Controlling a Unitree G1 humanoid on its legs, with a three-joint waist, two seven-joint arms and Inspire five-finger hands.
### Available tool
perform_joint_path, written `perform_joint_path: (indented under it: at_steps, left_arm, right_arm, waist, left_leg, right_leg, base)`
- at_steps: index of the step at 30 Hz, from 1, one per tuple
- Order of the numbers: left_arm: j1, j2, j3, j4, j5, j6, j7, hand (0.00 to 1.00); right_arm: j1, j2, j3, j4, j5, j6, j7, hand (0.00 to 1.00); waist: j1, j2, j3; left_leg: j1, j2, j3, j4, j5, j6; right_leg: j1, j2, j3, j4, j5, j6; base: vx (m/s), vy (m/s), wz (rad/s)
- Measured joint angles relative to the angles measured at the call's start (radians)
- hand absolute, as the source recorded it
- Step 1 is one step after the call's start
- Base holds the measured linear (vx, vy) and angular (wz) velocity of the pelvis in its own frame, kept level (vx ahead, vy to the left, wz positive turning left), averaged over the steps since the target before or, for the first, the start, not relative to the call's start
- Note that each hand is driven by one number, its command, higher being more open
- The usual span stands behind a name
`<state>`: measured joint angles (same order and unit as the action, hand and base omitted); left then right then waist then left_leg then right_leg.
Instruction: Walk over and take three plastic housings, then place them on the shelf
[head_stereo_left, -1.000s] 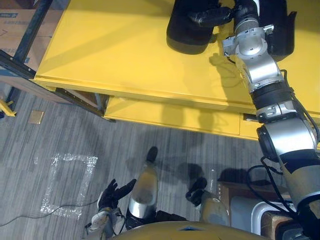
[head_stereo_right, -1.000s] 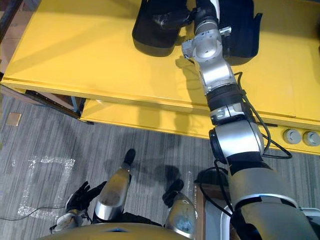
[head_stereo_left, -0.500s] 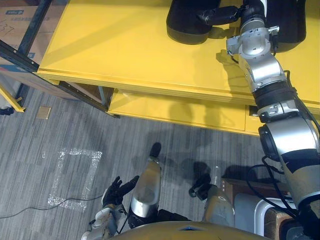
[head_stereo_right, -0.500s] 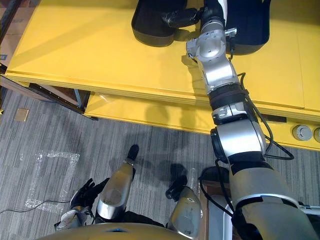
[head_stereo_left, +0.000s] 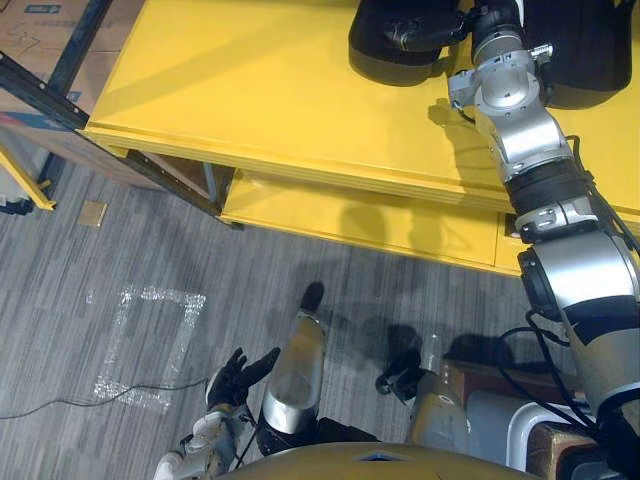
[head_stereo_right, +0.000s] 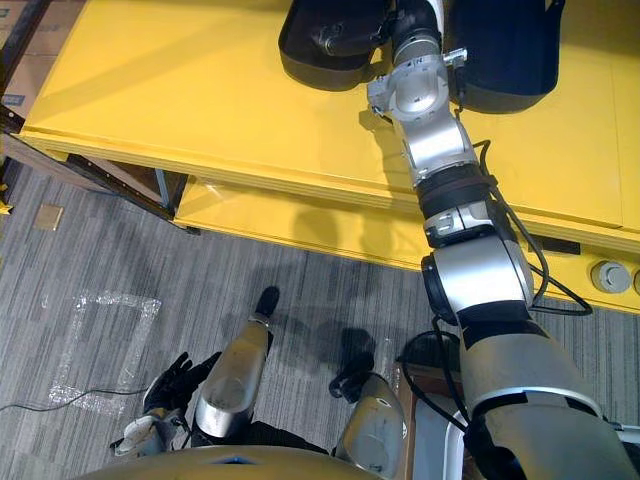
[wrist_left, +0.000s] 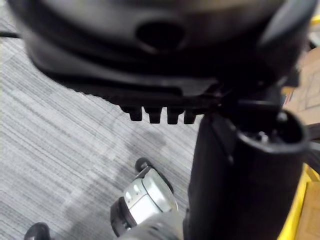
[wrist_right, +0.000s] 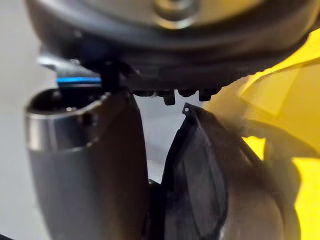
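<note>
Two black plastic housings lie at the far side of the yellow table (head_stereo_left: 250, 100): one on the left (head_stereo_left: 385, 62) and one on the right (head_stereo_left: 590, 60). My right arm stretches across the table. My right hand (head_stereo_left: 428, 32) lies on the left housing (head_stereo_right: 300, 62), reaching into its hollow. In the right wrist view, that housing's thin dark wall (wrist_right: 200, 175) stands right beside the hand (wrist_right: 85, 165). My left hand (head_stereo_left: 238, 372) hangs low over the grey floor, open and holding nothing.
A lower yellow ledge (head_stereo_left: 350, 215) juts out under the table's near edge. Cardboard boxes and a dark metal frame (head_stereo_left: 50, 70) stand at the far left. A taped square (head_stereo_left: 150, 335) marks the floor. A white bin (head_stereo_left: 530, 430) sits at the lower right.
The whole view has shifted a little as the camera moved. My right hand stays on the left housing. The left hand hangs much as before.
</note>
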<state>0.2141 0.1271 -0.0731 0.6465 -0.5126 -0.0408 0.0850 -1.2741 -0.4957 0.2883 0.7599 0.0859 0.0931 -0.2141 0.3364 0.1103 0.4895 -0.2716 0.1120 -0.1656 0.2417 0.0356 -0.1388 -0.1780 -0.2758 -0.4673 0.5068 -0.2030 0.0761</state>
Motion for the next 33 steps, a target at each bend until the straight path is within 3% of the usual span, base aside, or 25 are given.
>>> perform_joint_path:
  at_steps: [17,21,28,33]
  left_arm:
    - [-0.009,-0.002,-0.010,-0.010,-0.034,0.005,0.015,1.00]
    - [-0.009,-0.002,-0.010,-0.011,-0.035,0.005,0.015,1.00]
    - [-0.010,-0.002,-0.010,-0.018,-0.034,0.004,0.015,1.00]
    - [-0.010,0.011,-0.010,-0.027,-0.034,0.001,0.015,1.00]
  right_arm:
    - [-0.017,-0.001,-0.001,0.014,-0.005,0.010,0.029,1.00]
    - [-0.020,-0.001,0.000,0.026,-0.080,0.010,0.029,1.00]
    - [-0.094,-0.060,0.128,0.058,-0.266,0.009,0.046,1.00]
    - [-0.161,-0.124,0.270,0.061,-0.398,0.000,0.111,1.00]
  waist:
    - [0.017,0.000,0.000]
    - [0.017,-0.001,0.000]
    - [0.018,-0.003,0.002]
    - [0.017,-0.017,0.010]
  left_leg:
    - [-0.039,-0.017,-0.007,0.002,0.010,0.003]
    - [-0.041,-0.017,-0.007,0.005,0.010,0.003]
    - [-0.056,-0.016,-0.008,0.018,0.009,0.001]
    - [-0.055,-0.013,-0.008,0.018,0.011,-0.003]
  right_leg:
    - [-0.046,-0.021,-0.005,0.036,-0.010,-0.003]
    - [-0.047,-0.021,-0.004,0.037,-0.011,-0.003]
    - [-0.055,-0.018,-0.004,0.036,-0.009,-0.003]
    - [-0.052,-0.012,-0.004,0.027,-0.004,-0.002]
  base:
    - [-0.01,0.022,0.03]
    - [-0.01,0.016,0.00]
    - [-0.01,0.026,0.00]
    - [0.00,0.020,0.00]
